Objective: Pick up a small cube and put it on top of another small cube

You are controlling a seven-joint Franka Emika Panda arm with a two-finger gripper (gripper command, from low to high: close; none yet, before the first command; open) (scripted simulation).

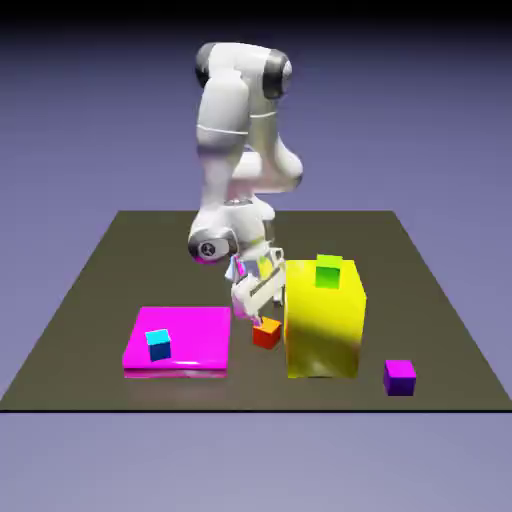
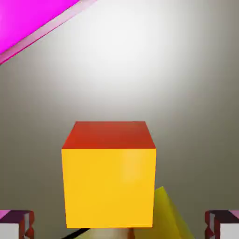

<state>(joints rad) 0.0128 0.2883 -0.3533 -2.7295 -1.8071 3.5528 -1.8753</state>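
One small orange cube [image 2: 108, 179] sits on the table [image 1: 430, 300] between our gripper's [image 1: 262, 318] spread fingertips [image 2: 16, 223], just ahead of them and not pinched. We see it just beside the yellow block [image 1: 325, 330], which carries the green cube [image 1: 329, 271], with the magenta slab [image 1: 185, 340] opposite.

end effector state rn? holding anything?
End effector: open, holding nothing; the orange cube sits between its fingertips, not gripped.

Pink slab [image 2: 28, 18] & yellow block [image 2: 170, 217] cut by hand-view edges.
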